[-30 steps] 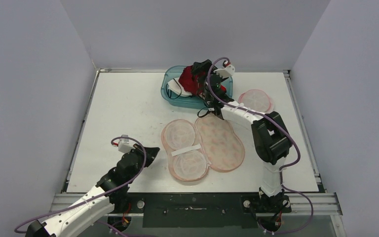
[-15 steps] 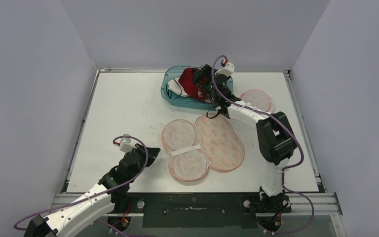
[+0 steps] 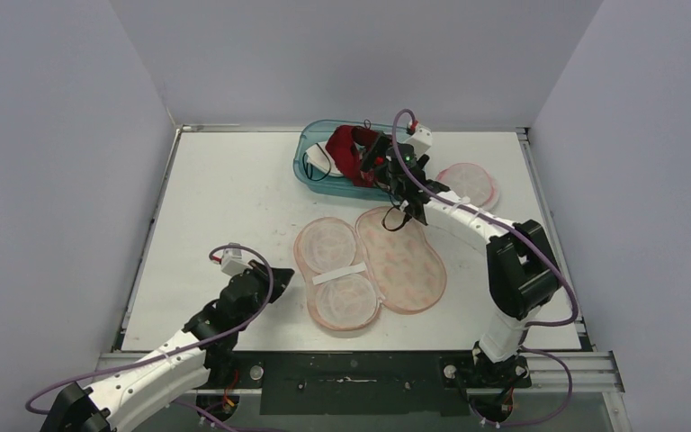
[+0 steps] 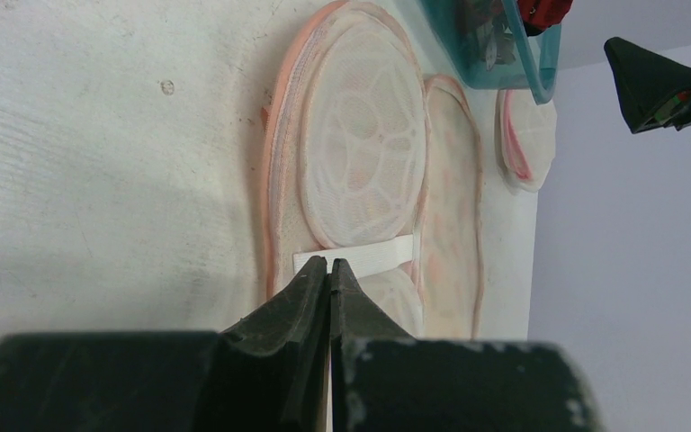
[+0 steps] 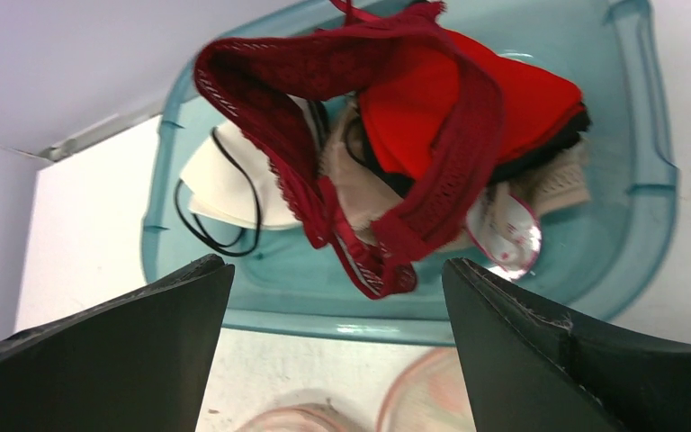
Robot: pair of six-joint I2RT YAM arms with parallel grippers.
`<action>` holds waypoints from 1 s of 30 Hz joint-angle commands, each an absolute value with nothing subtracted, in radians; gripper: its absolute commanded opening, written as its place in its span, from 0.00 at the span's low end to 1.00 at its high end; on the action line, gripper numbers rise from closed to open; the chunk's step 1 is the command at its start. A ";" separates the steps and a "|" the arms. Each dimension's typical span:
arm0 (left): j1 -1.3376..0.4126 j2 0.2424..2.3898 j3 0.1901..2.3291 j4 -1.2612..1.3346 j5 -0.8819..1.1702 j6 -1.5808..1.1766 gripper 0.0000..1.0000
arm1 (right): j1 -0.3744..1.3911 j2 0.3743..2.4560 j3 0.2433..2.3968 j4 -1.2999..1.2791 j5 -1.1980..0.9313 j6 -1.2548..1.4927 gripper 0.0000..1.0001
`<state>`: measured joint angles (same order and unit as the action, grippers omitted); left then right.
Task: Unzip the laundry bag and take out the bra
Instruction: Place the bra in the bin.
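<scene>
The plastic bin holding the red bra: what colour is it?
Translucent teal plastic bin; clearest in the right wrist view.

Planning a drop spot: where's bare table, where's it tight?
Free: left side of the table, bordered by the left edge, teal bin, open laundry bag and left gripper. Crowded: far centre to right, where bin, bag, a round mesh pad and the right gripper cluster.
</scene>
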<state>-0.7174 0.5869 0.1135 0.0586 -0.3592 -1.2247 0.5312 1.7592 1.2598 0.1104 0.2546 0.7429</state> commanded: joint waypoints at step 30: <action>-0.621 1.892 1.464 0.251 -0.290 -0.187 0.88 | 0.324 1.794 1.395 0.268 0.157 0.813 0.91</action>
<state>-0.6308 1.7905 1.3396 0.2451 -0.2695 -0.3824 0.3393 1.7641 1.3586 0.1947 0.1944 0.7906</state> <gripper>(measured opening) 0.889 0.913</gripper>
